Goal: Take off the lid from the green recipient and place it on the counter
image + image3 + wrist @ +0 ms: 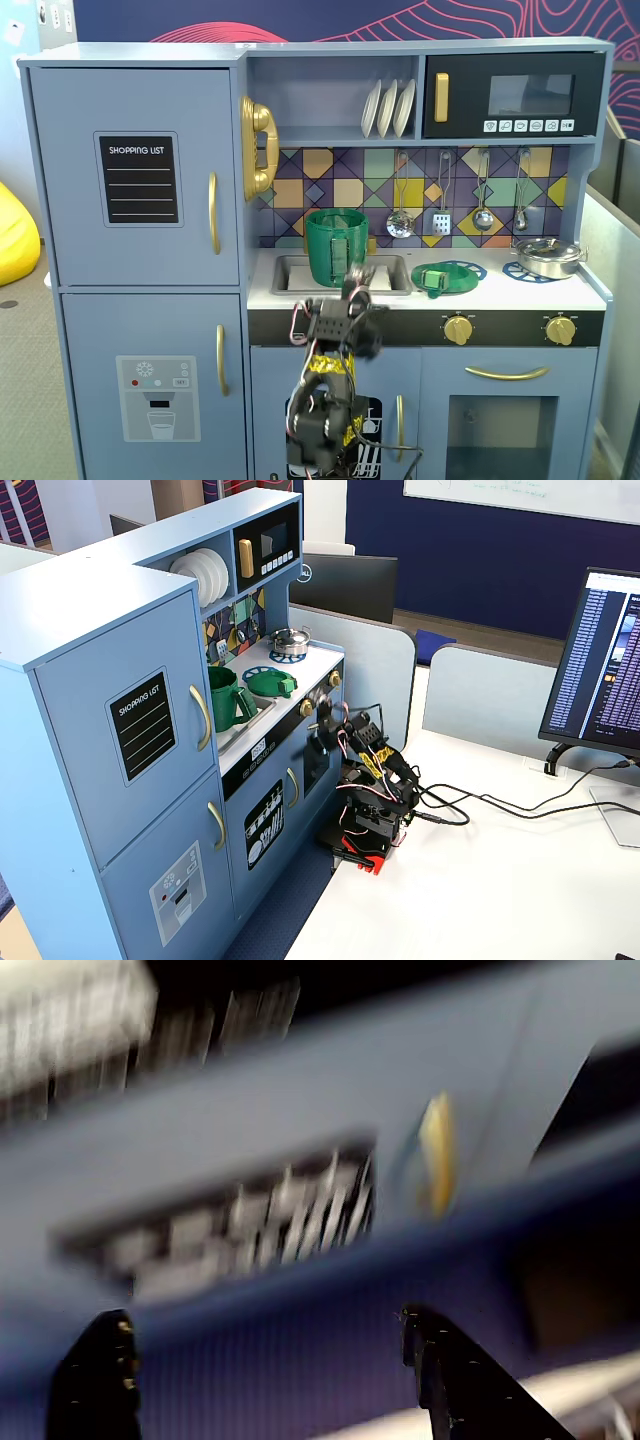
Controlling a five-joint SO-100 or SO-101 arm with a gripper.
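The green recipient [336,247] stands open-topped in the sink; it also shows in the other fixed view [228,698]. The lid [445,277] lies flat on the counter [500,292] over a blue burner ring, to the left of the pot, and is seen again from the side [272,683]. My gripper [359,277] is in front of the counter edge, apart from both, with the arm folded low. In the blurred wrist view the gripper [265,1355] is open and empty, facing the lower cabinet front.
A steel pot [547,256] sits on the right burner. Plates [388,107] stand on the shelf above. The arm's base [362,825] is on a white desk with cables, and a monitor [608,660] stands at the right.
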